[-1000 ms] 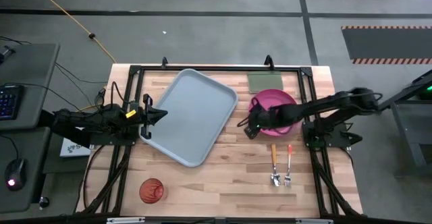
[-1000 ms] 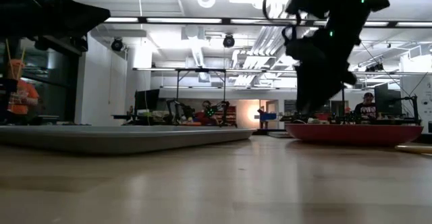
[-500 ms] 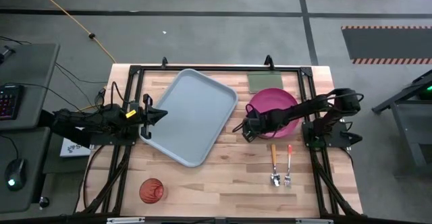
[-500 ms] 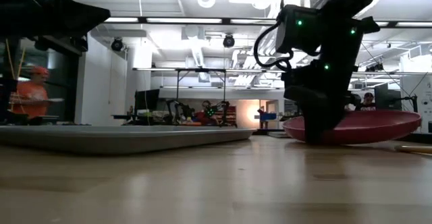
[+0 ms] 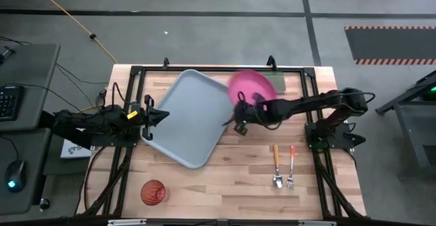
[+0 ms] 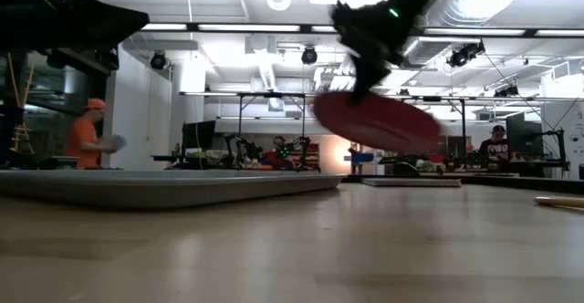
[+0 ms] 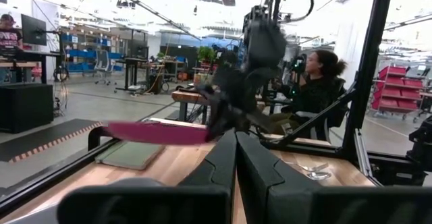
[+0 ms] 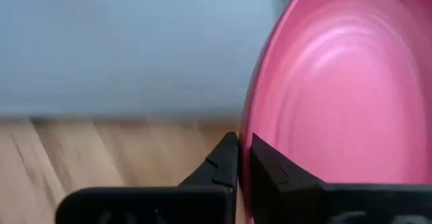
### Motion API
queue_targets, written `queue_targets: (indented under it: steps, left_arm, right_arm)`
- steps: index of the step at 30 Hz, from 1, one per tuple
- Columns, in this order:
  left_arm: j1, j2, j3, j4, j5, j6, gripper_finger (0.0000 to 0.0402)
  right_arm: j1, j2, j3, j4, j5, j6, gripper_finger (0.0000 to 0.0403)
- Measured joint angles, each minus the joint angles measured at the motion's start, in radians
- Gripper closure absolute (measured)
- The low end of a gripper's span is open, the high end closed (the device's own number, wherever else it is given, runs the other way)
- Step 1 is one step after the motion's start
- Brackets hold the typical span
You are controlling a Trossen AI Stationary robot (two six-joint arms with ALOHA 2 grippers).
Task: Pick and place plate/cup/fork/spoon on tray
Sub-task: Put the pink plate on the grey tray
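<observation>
The magenta-pink plate [image 5: 248, 86] hangs tilted above the table beside the tray's right edge, with my right gripper [image 5: 238, 110] shut on it; in the low view the plate [image 6: 374, 120] is clear of the wood. The grey-blue tray [image 5: 191, 117] lies flat on the table's left half. My left gripper [image 5: 158, 115] waits shut at the tray's left edge. The orange-red cup [image 5: 152, 192] stands near the front left. The spoon [image 5: 277, 166] and the fork [image 5: 291, 166] lie side by side at the front right. My right gripper pinches the plate's rim [image 8: 246, 133] between its two fingers, on the side facing the tray. The fingers [image 8: 226, 158] slant down from the table's right side. The plate is lifted clear and tilted, its free part [image 6: 424, 134] lower than the held edge.
A flat green pad [image 5: 276, 83] lies at the far right, partly under the raised plate. A black frame [image 5: 310, 97] borders the table. People [image 6: 87, 139] move in the room behind. Bare wood [image 5: 225, 178] lies between the cup and the cutlery.
My right gripper has shut on the plate's rim, rolled its wrist, risen and gone toward the tray. The plate, flat on the table a second ago, first tipped up at the held edge and now hangs tilted, clear of the wood and nearer the tray.
</observation>
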Motion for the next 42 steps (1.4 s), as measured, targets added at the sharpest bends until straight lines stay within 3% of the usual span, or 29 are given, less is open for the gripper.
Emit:
queue_targets:
  steps: [4, 8, 19, 26, 34, 42]
  left_arm:
    - [0.000, 0.000, 0.000, 0.000, 0.000, 0.000, 0.0398]
    - [0.000, 0.000, 0.000, 0.000, 0.000, 0.000, 0.0398]
    - [0.000, 0.000, 0.000, 0.000, 0.000, 0.001, 0.0398]
    - [0.000, 0.000, 0.000, 0.000, 0.000, 0.000, 0.0398]
    - [0.000, 0.000, 0.000, 0.000, 0.000, 0.000, 0.0398]
    - [0.000, 0.000, 0.000, 0.000, 0.000, 0.000, 0.0398]
  right_arm:
    - [-0.002, 0.101, 0.162, 0.128, 0.027, -0.305, 0.0400]
    - [-0.015, 0.241, 0.309, 0.192, -0.020, -0.530, 0.0401]
    - [-0.039, 0.606, 0.554, 0.141, -0.228, -0.787, 0.0402]
    - [-0.032, 0.699, 0.626, 0.094, -0.268, -0.820, 0.0402]
    - [-0.032, 0.697, 0.628, 0.105, -0.282, -0.753, 0.0401]
    - [-0.045, 0.697, 0.628, 0.104, -0.288, -0.698, 0.0357]
